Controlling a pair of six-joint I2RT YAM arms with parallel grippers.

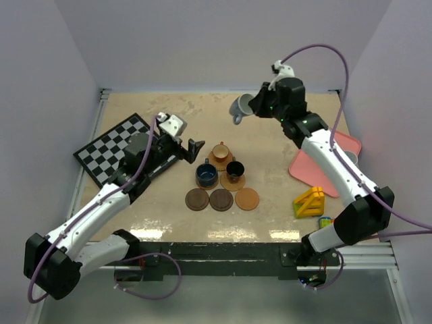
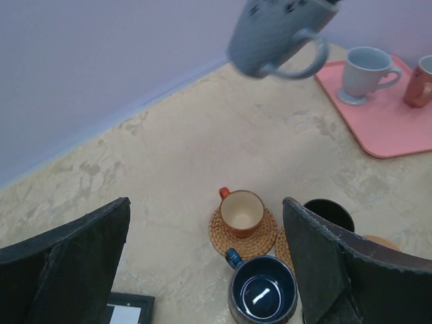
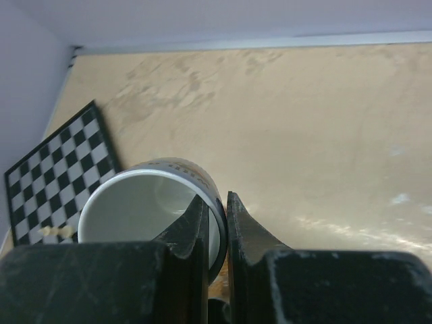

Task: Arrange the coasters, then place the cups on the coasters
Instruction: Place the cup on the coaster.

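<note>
Fully visible from above only: three bare thin discs in a row near the front of the beige tabletop (image 1: 202, 115). From left to right, a dark brown round coaster (image 1: 197, 199), a second dark brown coaster (image 1: 221, 200) and an orange-tan coaster (image 1: 247, 198), side by side.

Just behind them, a cluster of three small handled cups:
- orange-tan teacup (image 1: 220, 149), upright on a woven tan coaster (image 1: 214, 162)
- black teacup (image 1: 235, 169), on another tan coaster (image 1: 231, 183)
- dark blue teacup (image 1: 206, 175), support beneath it not discernible

Visible from the left wrist only: a pale grey footed cup (image 2: 361, 73) upright on the pink tray (image 2: 385, 131), largely hidden behind the right arm in the overhead view.

Shown from the right wrist only: the grip itself. Right end effector (image 3: 217, 216) raised above the far tabletop, well apart from the cluster. Fingers pinched on the wall of a pale grey cup (image 3: 148, 196), one inside the rim and one outside, cup tipped on its side.

Left end effector (image 1: 187, 145) just left of the cluster, fingers spread wide, holding and touching nothing.
</note>
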